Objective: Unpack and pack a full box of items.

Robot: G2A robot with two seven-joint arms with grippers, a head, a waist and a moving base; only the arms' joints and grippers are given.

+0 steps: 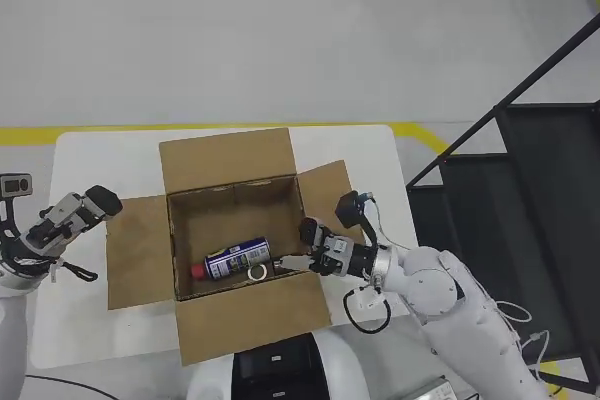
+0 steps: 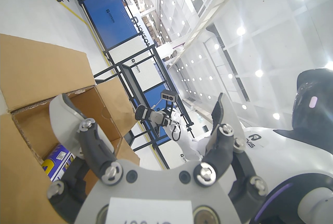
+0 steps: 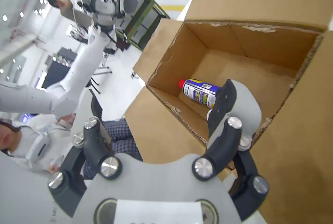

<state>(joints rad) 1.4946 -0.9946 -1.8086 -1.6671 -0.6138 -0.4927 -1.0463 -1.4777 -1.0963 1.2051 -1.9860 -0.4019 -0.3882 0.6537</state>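
An open cardboard box (image 1: 230, 160) stands mid-table with all flaps folded out. Inside, near its front wall, a blue and white spray can (image 1: 235, 260) with a red cap lies on its side; it is also seen in the right wrist view (image 3: 200, 91) and in the left wrist view (image 2: 56, 160). My right gripper (image 1: 315, 250) is at the box's right wall near the front corner. It is open (image 3: 161, 102), one finger (image 3: 229, 97) over the inside above the can's base, nothing held. My left gripper (image 1: 98, 203) hangs open (image 2: 140, 100) and empty outside the left flap.
The white table (image 1: 90, 330) has bare strips left and right of the box flaps. A black metal frame with steps (image 1: 540, 180) stands off the table's right edge. A yellow floor line (image 1: 80, 132) runs behind the table.
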